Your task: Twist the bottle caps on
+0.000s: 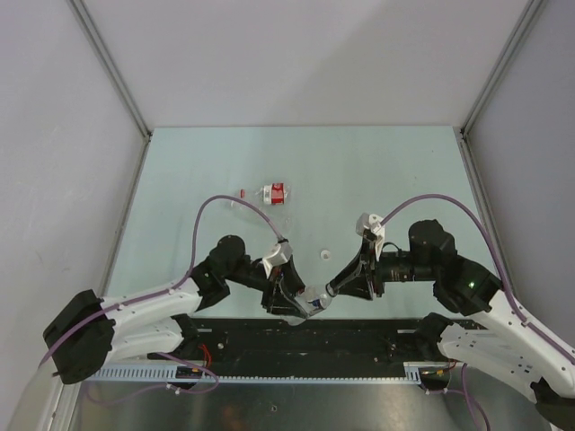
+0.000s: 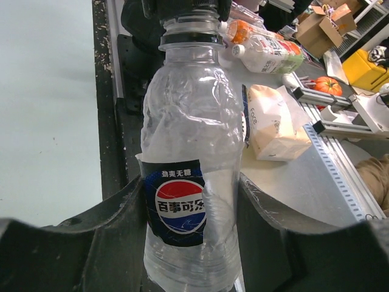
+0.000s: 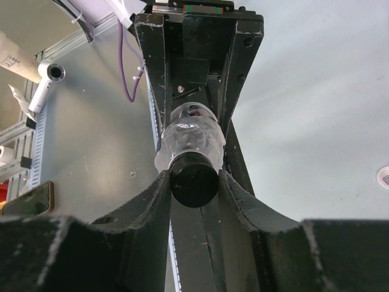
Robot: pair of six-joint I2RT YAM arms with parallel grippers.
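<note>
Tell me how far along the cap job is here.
Done: possibly one; a red cap appears to sit at the neck of the lying red-labelled bottle, tightness unclear. In hand: left tool grips the clear bottle, right tool pinches the black cap at its neck. Remaining: the white cap lies loose on the table.

Bright, even light; soft shadows; near foregrounds blurred.

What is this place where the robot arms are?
Probably a robot lab or workshop: two cabled arms bolted to a pale table, plain grey panels around it, cardboard boxes nearby.
</note>
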